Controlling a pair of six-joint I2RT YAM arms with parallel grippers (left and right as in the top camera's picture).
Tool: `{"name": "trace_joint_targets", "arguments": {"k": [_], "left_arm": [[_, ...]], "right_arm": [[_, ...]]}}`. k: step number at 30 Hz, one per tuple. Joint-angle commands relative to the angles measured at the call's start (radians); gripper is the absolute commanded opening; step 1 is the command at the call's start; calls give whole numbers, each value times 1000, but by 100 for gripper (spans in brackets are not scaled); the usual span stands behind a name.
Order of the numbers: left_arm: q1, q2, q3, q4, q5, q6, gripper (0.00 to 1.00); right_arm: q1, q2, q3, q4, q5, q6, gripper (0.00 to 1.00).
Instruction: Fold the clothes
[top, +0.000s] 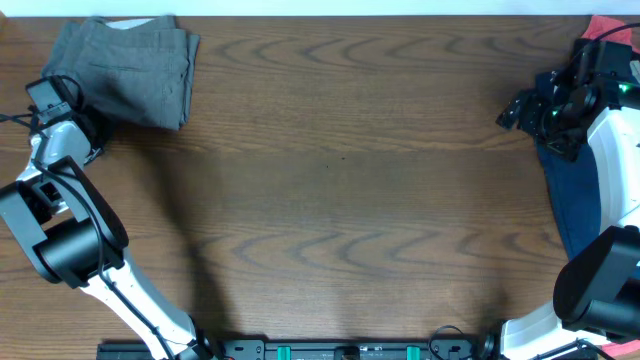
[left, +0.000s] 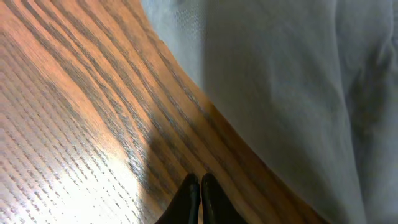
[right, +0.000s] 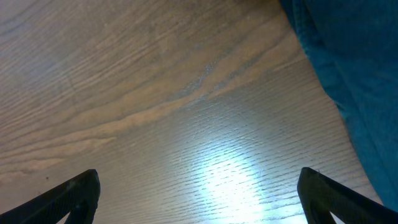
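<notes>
Grey trousers lie folded just beyond my left fingers, pinched together, empty. Blue garment beside my right fingers, spread wide, empty: not yet folded. Roughly halfway, I judge.

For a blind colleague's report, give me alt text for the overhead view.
A folded grey pair of trousers lies at the far left corner of a dark brown wooden table, with the left gripper at its near left edge. A dark blue garment lies along the right edge, the right gripper over bare wood beside it.
</notes>
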Motion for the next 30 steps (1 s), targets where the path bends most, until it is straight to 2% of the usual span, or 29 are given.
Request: {"name": "trace_joint_targets", "arguments": {"k": [1, 7, 18, 24, 30], "left_arm": [[-8, -101, -2, 15, 14, 24, 6], [-38, -157, -2, 101, 63, 24, 6], [-60, 13, -2, 167, 62, 26, 6], [-47, 85, -2, 166, 58, 92, 6], [-21, 64, -2, 119, 64, 91, 6]], "right_arm": [[5, -1, 1, -1, 3, -12, 99], [5, -1, 1, 0, 3, -12, 99], [5, -1, 1, -1, 3, -12, 99], [5, -1, 1, -1, 3, -12, 99], [5, -1, 1, -1, 3, -12, 99]]}}
